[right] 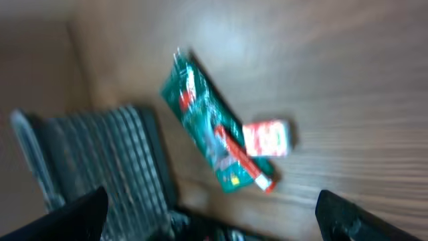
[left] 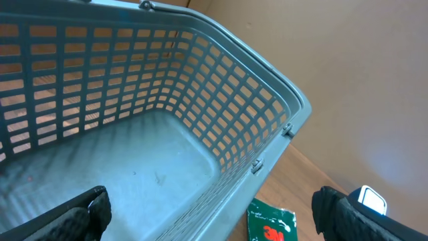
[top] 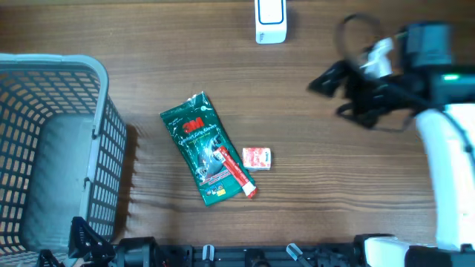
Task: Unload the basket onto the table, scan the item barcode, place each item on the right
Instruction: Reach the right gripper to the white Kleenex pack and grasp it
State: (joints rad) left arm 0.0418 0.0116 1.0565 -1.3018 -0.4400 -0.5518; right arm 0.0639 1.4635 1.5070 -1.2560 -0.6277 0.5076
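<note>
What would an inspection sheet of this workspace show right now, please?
Surface: wooden table, no spills seen.
Job's things: green 3M packet flat mid-table; red tube lying across its lower corner; small red-and-white box beside the tube; white scanner at the far edge.
Clutter: grey basket at the left, nothing seen inside.
Grippers: left gripper open above the basket; right gripper open, holding nothing.
Cables: dark cable loop by the right arm.
Surroundings: nothing seen.

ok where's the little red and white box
Overhead view, mid-table: the small red and white box lies just right of the green 3M packet, beside the red tube.
</note>
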